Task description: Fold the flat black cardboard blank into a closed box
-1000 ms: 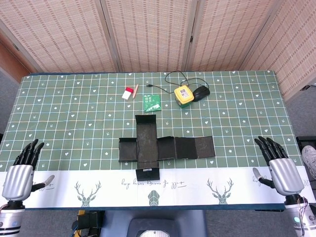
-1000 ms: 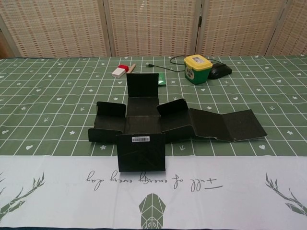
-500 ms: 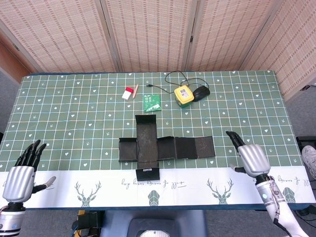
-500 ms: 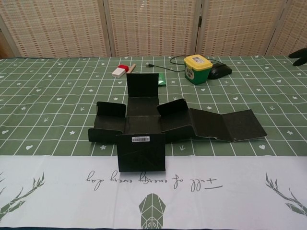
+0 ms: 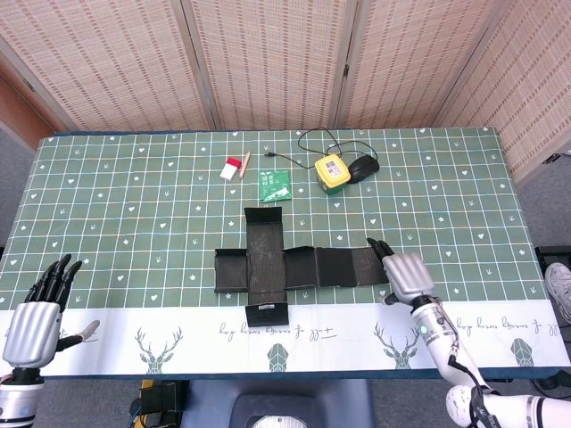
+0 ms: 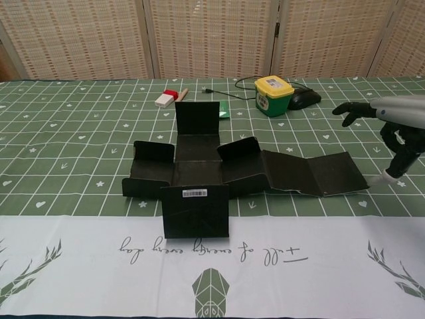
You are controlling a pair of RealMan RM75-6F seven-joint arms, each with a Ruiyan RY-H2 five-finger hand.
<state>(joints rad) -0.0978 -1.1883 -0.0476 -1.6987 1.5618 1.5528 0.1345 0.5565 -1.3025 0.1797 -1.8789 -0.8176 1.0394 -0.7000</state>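
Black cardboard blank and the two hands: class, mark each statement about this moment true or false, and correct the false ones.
1. The black cardboard blank lies unfolded on the table. True.
2. The right hand grips the yellow container. False: it is at the blank's right end, holding nothing, far from the container.
3. The left hand rests on the blank. False: it is at the table's near left corner, well away from it.
4. A barcode label shows on the blank's nearest flap. True.
5. A black mouse sits beside the yellow container. True.
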